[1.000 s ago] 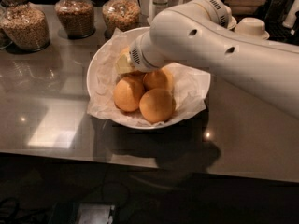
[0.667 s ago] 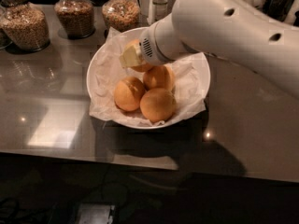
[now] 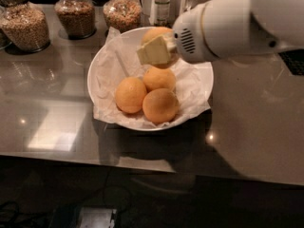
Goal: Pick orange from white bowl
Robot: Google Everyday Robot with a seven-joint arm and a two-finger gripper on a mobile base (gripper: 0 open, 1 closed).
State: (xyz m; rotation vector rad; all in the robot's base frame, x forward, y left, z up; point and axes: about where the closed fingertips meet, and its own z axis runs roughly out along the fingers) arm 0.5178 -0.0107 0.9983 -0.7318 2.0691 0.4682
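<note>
The white bowl (image 3: pixel 93 61), lined with crumpled white paper, stands on the grey counter. My gripper (image 3: pixel 160 47) hangs over the bowl's far side on the white arm coming in from the right. It is shut on the orange (image 3: pixel 156 33), whose top shows behind a pale finger (image 3: pixel 153 51). The orange is held above the bowl's contents. Three evenly orange fruits (image 3: pixel 130 94) lie together in the bowl below it.
Three glass jars of grains (image 3: pixel 26 25) stand along the back left of the counter, and a bottle (image 3: pixel 162 4) stands behind the bowl. The counter's front edge (image 3: pixel 142 163) runs below the bowl, with dark floor beyond.
The gripper has risen out of the bowl and drawn back to the right with the orange in it. The three fruits in the bowl are now uncovered.
</note>
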